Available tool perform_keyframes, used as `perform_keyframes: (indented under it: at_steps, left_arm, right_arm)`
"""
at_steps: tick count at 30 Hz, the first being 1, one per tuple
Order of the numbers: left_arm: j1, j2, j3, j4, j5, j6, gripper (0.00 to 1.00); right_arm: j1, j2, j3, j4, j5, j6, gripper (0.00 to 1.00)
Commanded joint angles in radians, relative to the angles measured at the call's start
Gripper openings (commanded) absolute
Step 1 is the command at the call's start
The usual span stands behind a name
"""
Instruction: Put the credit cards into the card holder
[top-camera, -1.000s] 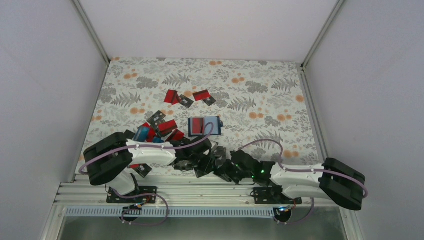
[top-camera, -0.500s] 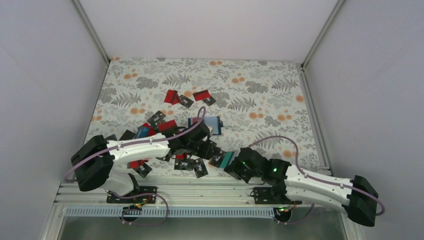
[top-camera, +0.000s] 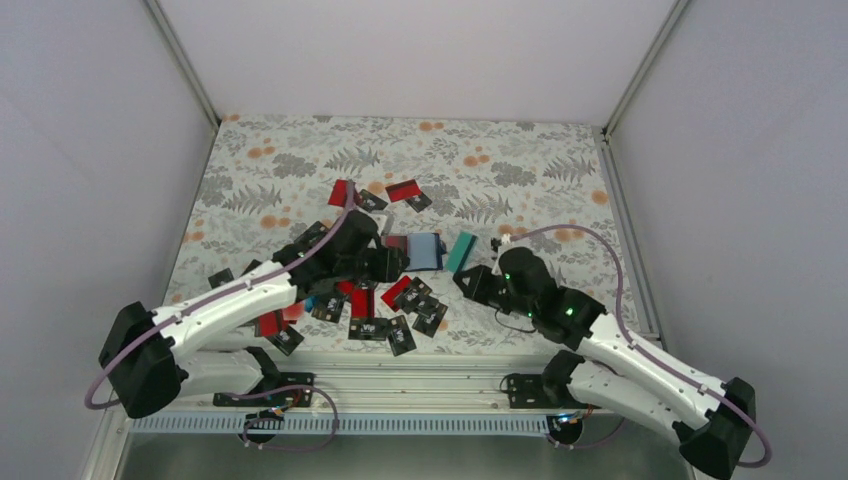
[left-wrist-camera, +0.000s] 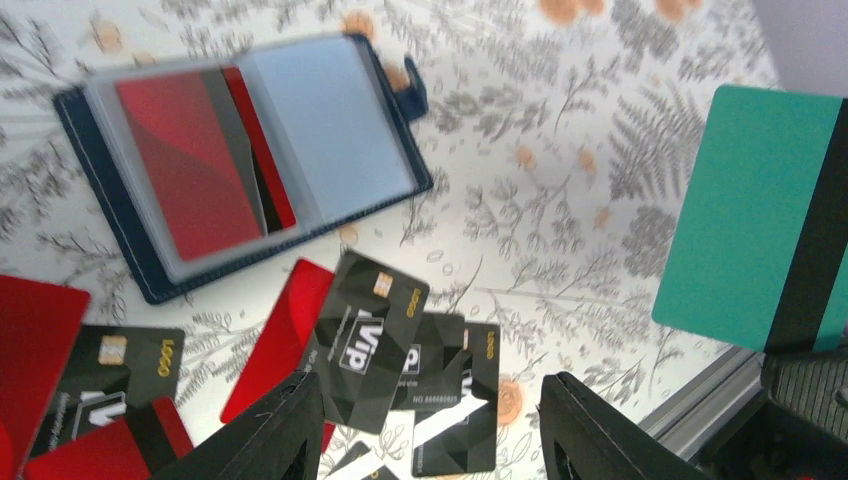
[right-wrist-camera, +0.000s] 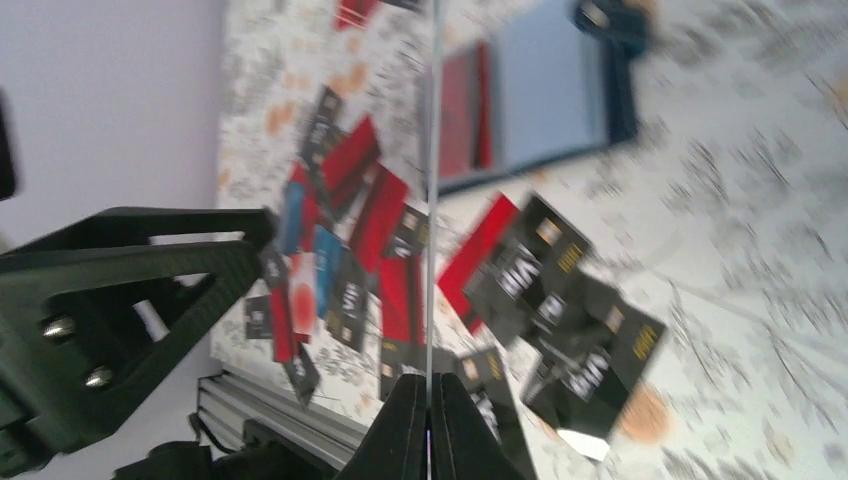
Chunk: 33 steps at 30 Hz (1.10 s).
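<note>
The right gripper (right-wrist-camera: 430, 398) is pinching a teal credit card (left-wrist-camera: 765, 215) by one edge, carrying it just right of the open card holder (left-wrist-camera: 250, 160), which is lying flat mid-table with a red card in it. The left gripper (left-wrist-camera: 432, 430) is hovering, jaws spread and empty, above loose cards (left-wrist-camera: 375, 340). The card is probably light, stiff and slick, so an edge grip suits it.
</note>
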Motion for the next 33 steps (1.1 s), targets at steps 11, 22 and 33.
perform_keyframes:
  at_steps: [11,22,33]
  left_arm:
    - [0.349,-0.127,0.083,0.215,0.614,0.215,0.49]
    - [0.404,-0.188,0.099,0.351,0.831,0.21,0.48]
    - [0.404,-0.193,0.071,0.425,0.91,0.188,0.39]
  right_arm:
    - [-0.2,0.094,0.12,0.537,-0.519,-0.496,0.04]
    - [-0.242,0.215,0.161,0.68,-0.833,-0.524,0.04]
    - [-0.242,0.257,0.182,0.729,-0.914,-0.525,0.04]
